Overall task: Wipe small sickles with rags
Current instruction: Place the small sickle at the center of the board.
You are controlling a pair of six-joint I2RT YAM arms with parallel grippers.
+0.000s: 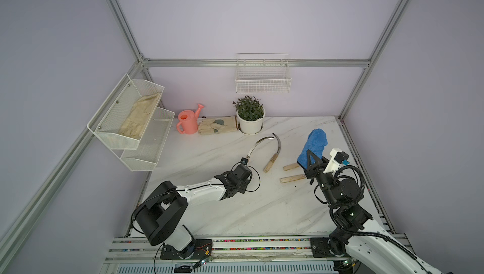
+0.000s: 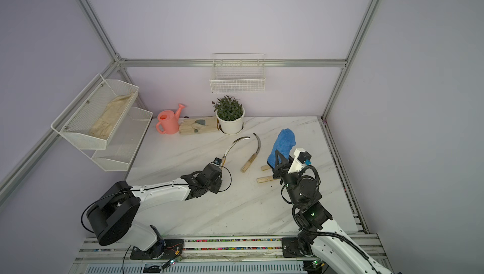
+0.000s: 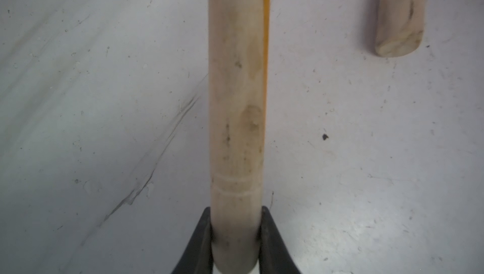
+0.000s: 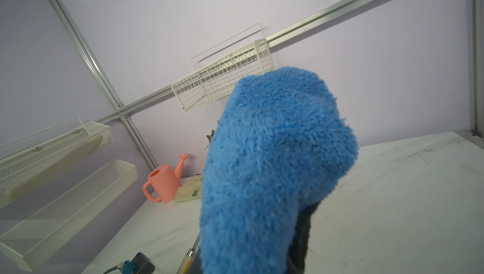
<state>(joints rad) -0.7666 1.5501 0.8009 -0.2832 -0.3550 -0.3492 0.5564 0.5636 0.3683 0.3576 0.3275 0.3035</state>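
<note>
**Tabletop** (image 1: 209, 152): white marble-look, scuffed. Stock as seen:

1. **Sickle no. 1** (image 1: 258, 142): clamped in left hand (image 3: 235, 215), black jaws pressed on both sides of the pale wooden handle. Thin curved blade sticks out past the wrist, arcing toward the plant. Can't tell whether it's lifted clear of the tabletop.
2. **Sickle no. 2** (image 1: 272, 161): flat on tabletop, just right of no. 1. Handle end is nearer the arms, blade curves toward back wall, and its tip is near no. 1's tip. Neither hand on it.
3. **Sickle no. 3** (image 1: 291, 166) & **sickle no. 4** (image 1: 292, 179): only handles show. They lie side by side, roughly parallel, on tabletop. Blade ends are hidden under rag & right arm.
4. **Rag** (image 1: 314, 144): blue fluffy microfibre w/ black trim. Held up off tabletop, tilted toward back wall, by right hand (image 1: 311, 161) w/ jaws together on its lower end. It sits above nos. 3 & 4 and fills the middle of the right wrist view.

**Misc., back edge, L to R:**
- pink watering can (image 1: 187, 123)
- beige work glove (image 1: 217, 126), flat between can & pot
- potted plant (image 1: 250, 118), white pot

**Walls:**
- Back wall: white wire basket (image 1: 263, 79).
- Left wall: 2-tier white mesh shelf (image 1: 146, 152), w/ beige shelf glove (image 1: 138, 118) in upper tier.
</note>
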